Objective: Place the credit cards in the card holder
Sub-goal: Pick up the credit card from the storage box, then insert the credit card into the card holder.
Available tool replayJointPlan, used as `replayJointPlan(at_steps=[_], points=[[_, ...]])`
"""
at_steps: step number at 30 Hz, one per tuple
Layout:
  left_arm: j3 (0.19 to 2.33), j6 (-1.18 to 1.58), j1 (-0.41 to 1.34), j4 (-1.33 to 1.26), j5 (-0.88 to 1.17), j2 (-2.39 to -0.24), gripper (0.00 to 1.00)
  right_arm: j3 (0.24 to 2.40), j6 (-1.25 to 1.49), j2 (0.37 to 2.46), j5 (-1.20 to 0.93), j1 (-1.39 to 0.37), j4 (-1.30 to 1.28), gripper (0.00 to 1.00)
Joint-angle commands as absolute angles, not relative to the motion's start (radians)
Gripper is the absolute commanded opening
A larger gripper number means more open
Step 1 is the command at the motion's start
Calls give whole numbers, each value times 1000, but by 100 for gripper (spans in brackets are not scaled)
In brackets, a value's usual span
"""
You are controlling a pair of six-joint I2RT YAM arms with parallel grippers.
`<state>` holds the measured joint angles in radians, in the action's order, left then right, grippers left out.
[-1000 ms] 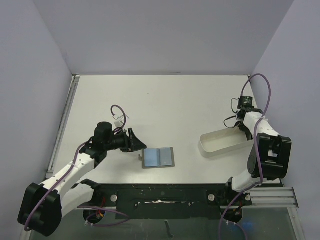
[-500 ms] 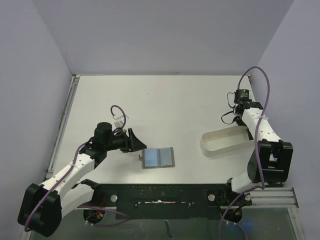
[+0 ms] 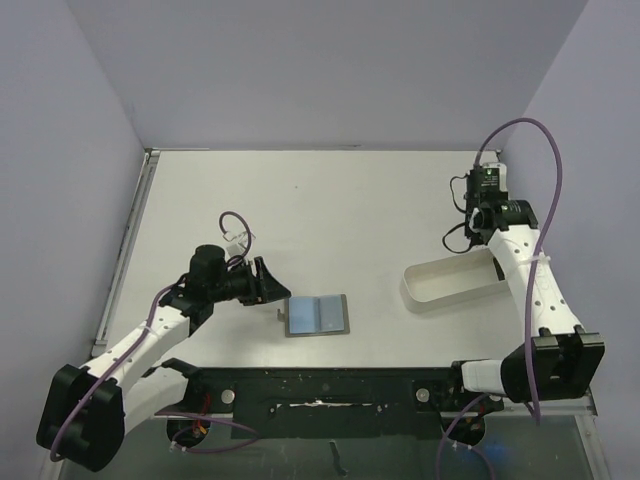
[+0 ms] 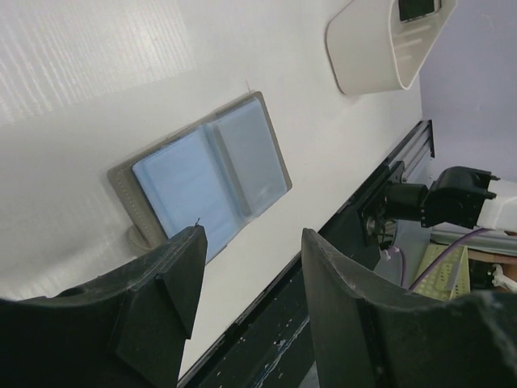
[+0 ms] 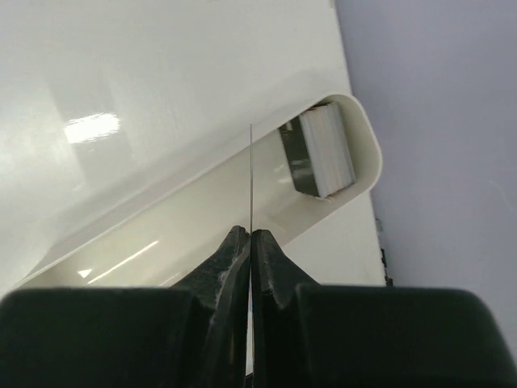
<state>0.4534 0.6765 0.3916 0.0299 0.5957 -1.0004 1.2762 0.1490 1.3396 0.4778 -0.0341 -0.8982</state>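
Observation:
The card holder (image 3: 316,315) lies open on the table, light blue lining up; it also shows in the left wrist view (image 4: 206,174). My left gripper (image 3: 272,283) is open and empty just left of it, and its jaws (image 4: 252,250) stand partway apart. My right gripper (image 3: 476,238) is shut on one credit card (image 5: 250,174), seen edge-on as a thin line, held above the white tray (image 3: 450,283). A stack of several credit cards (image 5: 319,158) stands on edge at the tray's far end, and shows in the left wrist view (image 4: 420,8).
The white oblong tray (image 5: 145,210) lies at the right of the table near the right wall. A black rail (image 3: 330,385) runs along the near edge between the arm bases. The purple cable (image 3: 535,180) loops above the right arm.
My right arm has risen and stretched farther back over the tray's right end, carrying the card. The left arm and the card holder have not moved.

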Motion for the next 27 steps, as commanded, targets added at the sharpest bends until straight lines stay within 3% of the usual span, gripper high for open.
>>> replayJointPlan(at_steps=[1, 15, 27], points=[[491, 693, 383, 40, 537, -1031, 49, 1319, 236, 1233, 361, -121, -935, 0], [446, 739, 394, 37, 422, -1109, 48, 1123, 458, 1089, 13, -359, -691, 0], [461, 769, 437, 11, 357, -1172, 50, 934, 729, 1091, -28, -652, -416, 0]])
